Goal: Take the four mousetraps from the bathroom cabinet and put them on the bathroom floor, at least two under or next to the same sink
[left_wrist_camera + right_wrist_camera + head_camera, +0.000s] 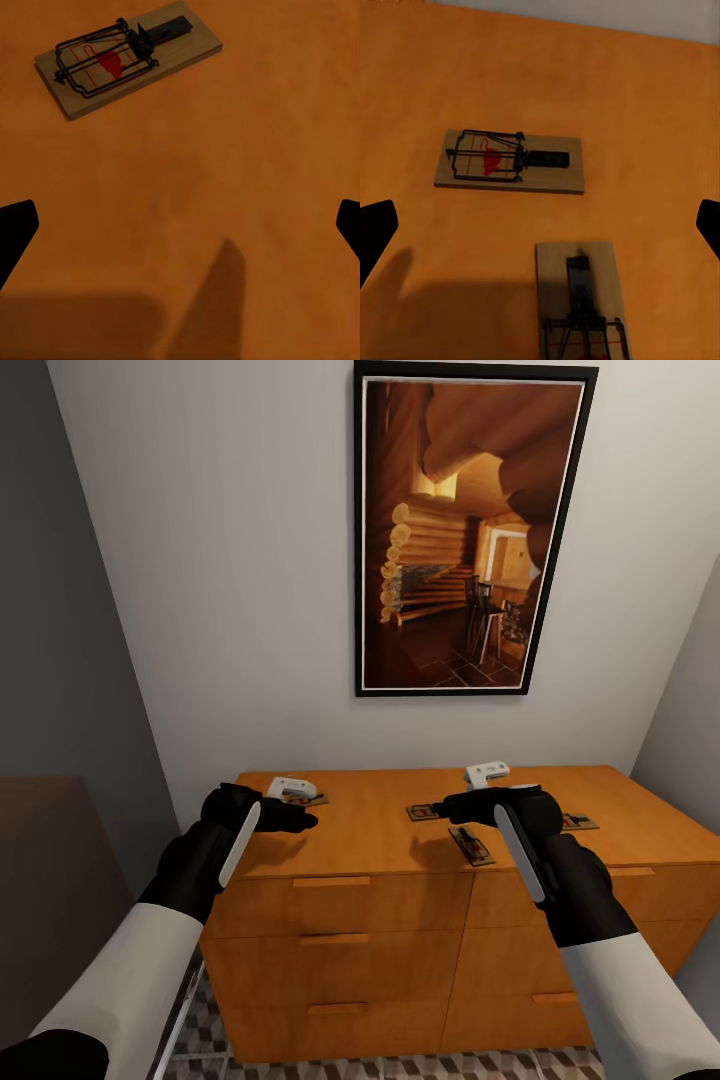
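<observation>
Several mousetraps lie flat on top of the orange wooden cabinet. One mousetrap lies just beyond my left gripper; in the left wrist view this mousetrap is ahead of the open left gripper. Two more, a mousetrap and a mousetrap, lie by my right gripper. Ahead of the open right gripper are one mousetrap and a nearer mousetrap. A further mousetrap lies right of my right arm. Both grippers hover above the top, holding nothing. The sink is out of view.
The cabinet stands against a white wall under a framed picture. A dark wall closes the left side, a pale wall the right. Cube-patterned bathroom floor shows below the drawer fronts.
</observation>
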### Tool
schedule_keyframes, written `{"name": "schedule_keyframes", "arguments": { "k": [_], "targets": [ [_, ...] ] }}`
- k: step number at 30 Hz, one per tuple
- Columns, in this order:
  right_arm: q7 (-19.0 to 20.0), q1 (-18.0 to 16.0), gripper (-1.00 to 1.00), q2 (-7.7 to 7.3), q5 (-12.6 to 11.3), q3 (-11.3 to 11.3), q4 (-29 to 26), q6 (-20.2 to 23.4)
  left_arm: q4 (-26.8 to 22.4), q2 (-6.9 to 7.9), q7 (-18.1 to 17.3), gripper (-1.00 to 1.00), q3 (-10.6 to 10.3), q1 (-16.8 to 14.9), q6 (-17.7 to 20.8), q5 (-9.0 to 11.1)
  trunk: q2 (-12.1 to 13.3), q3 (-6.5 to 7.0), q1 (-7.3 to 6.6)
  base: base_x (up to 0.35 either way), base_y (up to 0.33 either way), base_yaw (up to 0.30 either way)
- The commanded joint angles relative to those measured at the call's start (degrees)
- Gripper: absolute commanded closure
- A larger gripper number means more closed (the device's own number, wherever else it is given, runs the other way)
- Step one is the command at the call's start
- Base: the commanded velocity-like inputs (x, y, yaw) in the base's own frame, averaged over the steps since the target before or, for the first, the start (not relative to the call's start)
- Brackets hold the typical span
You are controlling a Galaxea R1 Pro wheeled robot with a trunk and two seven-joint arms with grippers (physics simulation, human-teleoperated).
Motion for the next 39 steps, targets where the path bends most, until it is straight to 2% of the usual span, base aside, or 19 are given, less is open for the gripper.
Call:
{"name": "schedule_keyframes", "arguments": {
  "k": [1, 17, 39],
  "targets": [
    [-0.2, -0.1, -1.0, -0.05, -0.4, 0.0, 0.0, 0.2, 0.0, 0.0, 0.0, -1.0, 0.0, 0.0, 0.3, 0.1, 0.0, -0.07, 0.0, -0.008, 0.0, 0.0],
    [-0.3, -0.1, -1.0, -0.05, -0.3, -0.6, -0.1, 0.2, 0.0, -0.01, 0.0, -1.0, 0.0, 0.0, 0.3, 0.2, 0.0, -0.07, 0.0, -0.122, 0.0, 0.0],
    [-0.3, -0.1, -1.0, 0.12, -0.3, -0.7, -0.1, 0.2, -0.1, -0.01, -0.1, -1.0, 0.0, 0.0, 0.3, 0.2, 0.0, -0.07, 0.0, -0.013, 0.0, 0.0]
  ]
}}
